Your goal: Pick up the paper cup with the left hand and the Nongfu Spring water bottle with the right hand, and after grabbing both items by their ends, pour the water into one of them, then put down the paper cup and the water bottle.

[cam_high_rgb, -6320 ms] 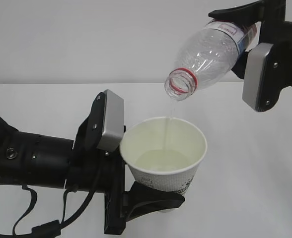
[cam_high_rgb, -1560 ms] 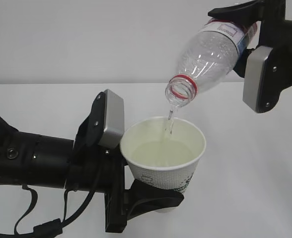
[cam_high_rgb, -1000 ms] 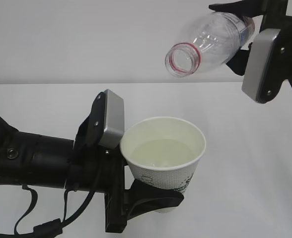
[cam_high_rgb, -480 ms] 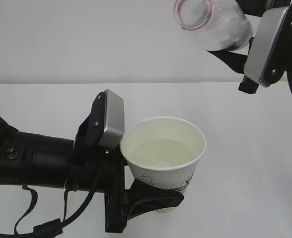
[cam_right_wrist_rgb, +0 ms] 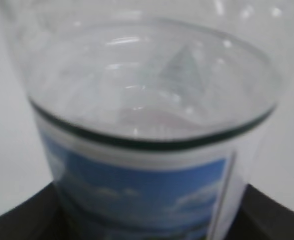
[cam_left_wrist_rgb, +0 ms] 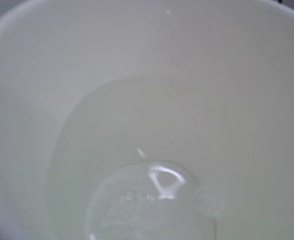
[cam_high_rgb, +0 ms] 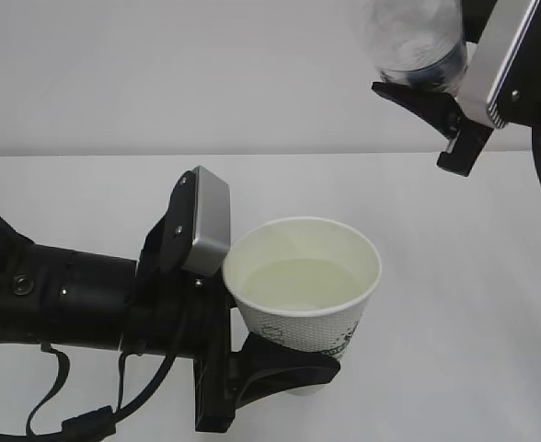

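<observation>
Exterior view shows us our left pincer (cam_high_rgb: 280,373) clasped around the base of the small white tapered paper cup (cam_high_rgb: 305,287), holding it upright above the white surface (cam_high_rgb: 454,313) with a shallow pale pool of water (cam_high_rgb: 296,284) inside. Up at the top right, our right pincer (cam_high_rgb: 427,92) grips the lower end of the tall clear ribbed plastic bottle (cam_high_rgb: 410,41) at its blue-and-white label; the bottle stands roughly upright, well clear of the cup, its neck out of frame. We judge the pouring done and the setting-down next. To do it well, we should lower the cup slowly and level so the water does not slosh, release only once its base rests flat, and bring the bottle down upright, well apart from the cup.
</observation>
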Motion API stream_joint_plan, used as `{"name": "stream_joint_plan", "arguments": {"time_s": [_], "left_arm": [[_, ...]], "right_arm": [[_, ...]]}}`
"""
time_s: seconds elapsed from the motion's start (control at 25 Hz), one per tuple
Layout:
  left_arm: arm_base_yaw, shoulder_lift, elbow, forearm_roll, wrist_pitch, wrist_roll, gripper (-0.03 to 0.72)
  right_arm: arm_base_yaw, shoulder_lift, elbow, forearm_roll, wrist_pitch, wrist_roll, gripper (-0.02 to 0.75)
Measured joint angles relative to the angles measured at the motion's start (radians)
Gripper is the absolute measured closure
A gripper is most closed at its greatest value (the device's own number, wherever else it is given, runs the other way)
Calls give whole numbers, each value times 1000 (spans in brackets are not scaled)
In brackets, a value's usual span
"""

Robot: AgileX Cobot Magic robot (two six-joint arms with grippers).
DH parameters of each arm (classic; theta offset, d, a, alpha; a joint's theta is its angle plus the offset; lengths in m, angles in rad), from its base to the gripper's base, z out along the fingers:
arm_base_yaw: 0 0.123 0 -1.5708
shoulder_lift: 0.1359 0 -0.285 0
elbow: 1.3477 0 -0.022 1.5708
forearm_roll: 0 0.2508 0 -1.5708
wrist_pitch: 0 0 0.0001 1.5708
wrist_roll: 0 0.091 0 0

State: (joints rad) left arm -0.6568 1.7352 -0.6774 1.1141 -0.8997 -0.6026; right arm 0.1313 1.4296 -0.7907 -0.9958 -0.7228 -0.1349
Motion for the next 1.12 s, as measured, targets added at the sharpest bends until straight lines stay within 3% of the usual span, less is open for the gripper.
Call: {"name": "stream_joint_plan", "arguments": {"time_s": [0.4,0.64,1.12], "left_arm": [[0,0,0,0,5,0,171],[0,0,0,0,5,0,171],[0,0,0,0,5,0,171]], "right_arm": [[0,0,0,4,15,135,262],[0,0,0,19,120,239,262],[-1,0,157,279,136,264,262]]}}
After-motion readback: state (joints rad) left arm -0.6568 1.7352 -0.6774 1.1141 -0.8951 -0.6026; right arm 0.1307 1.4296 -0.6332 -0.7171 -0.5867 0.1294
